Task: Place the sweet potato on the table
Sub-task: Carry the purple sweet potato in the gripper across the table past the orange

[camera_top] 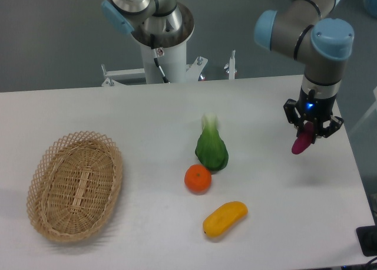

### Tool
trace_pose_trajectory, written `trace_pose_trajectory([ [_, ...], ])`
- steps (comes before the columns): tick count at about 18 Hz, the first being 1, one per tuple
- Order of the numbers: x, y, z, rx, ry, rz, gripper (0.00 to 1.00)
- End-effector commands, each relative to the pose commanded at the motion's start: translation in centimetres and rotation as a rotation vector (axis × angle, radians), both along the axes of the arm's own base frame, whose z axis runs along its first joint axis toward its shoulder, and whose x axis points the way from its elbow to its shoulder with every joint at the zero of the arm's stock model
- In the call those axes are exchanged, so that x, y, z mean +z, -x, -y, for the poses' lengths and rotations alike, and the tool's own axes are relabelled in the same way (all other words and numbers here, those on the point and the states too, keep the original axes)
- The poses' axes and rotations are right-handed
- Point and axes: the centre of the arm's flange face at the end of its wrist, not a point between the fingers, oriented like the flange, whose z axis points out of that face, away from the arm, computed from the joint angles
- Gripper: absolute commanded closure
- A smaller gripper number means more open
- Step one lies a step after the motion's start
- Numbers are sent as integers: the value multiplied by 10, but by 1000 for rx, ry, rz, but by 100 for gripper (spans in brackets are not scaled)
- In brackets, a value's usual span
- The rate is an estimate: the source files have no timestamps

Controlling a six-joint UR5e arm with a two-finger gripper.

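At the far right of the table (147,234), the pincer (311,128) hung from the arm with its fingers closed around the upper end of the sweet potato (302,143). The tuber pointed down and a little to the left, and only its lower magenta part showed below the dark fingers; the gripped end was hidden between them. Its tip hung well clear of the table. A small blue light glowed on the wrist above the pincer. The arm's upper joints were cut off by the top edge. Near the middle of the table stood a leafy green vegetable (212,149), its pale top blurred, with an orange (198,178) touching or just beside it on the near left side. A yellow fruit (225,219) lay nearer still. A wicker basket (75,184) sat well apart at the left.
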Motion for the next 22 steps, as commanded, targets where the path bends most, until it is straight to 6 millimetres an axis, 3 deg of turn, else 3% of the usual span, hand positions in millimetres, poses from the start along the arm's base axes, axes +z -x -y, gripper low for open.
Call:
trace_pose_trajectory([
  [3, -4, -5, -5, -4, 4, 7, 87],
  [7, -9, -23, -35, 7, -1, 23, 86],
  [13, -19, -67, -109, 30, -24, 49, 87],
  [22, -60, -138, -230, 57, -30, 110, 87],
])
